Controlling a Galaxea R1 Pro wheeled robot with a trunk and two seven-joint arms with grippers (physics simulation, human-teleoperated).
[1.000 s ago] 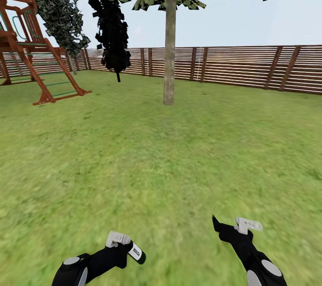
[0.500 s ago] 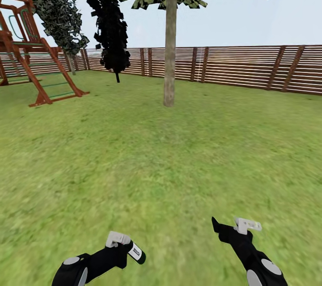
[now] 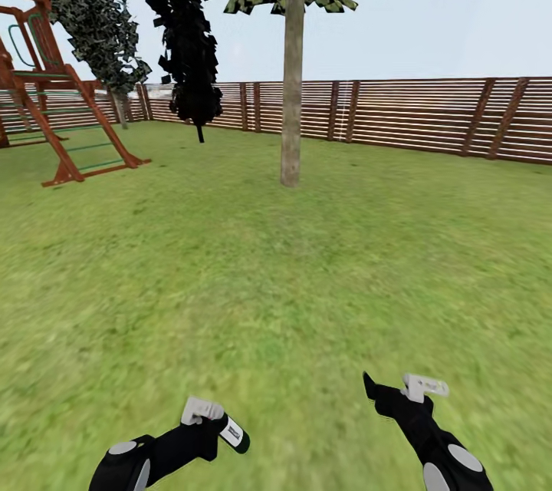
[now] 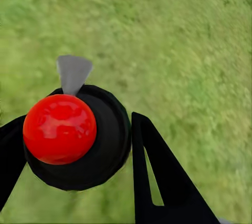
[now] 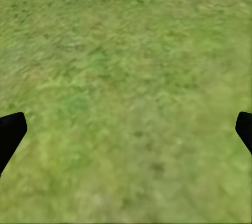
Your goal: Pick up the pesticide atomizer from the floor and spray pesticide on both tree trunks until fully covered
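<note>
While the left claw (image 3: 217, 420) pinches the pesticide atomizer (image 3: 233, 433) at lower left, the right claw (image 3: 395, 387) — fingers spread — hovers over grass (image 3: 276, 284), the tree trunk (image 3: 291, 77) at upper centre.

1. We see our left gripper (image 3: 205, 416) low at near left, closed around the atomizer (image 3: 233, 433), whose dark end points right.
2. Our right gripper (image 3: 395, 386) sits at near right over grass (image 3: 307, 284), holding nothing; its fingers spread apart.
3. A tree trunk (image 3: 291, 84) rises far ahead, centre.
4. A fence (image 3: 414, 115) runs behind it.
5. A playhouse (image 3: 46, 115) stands far left.
</note>
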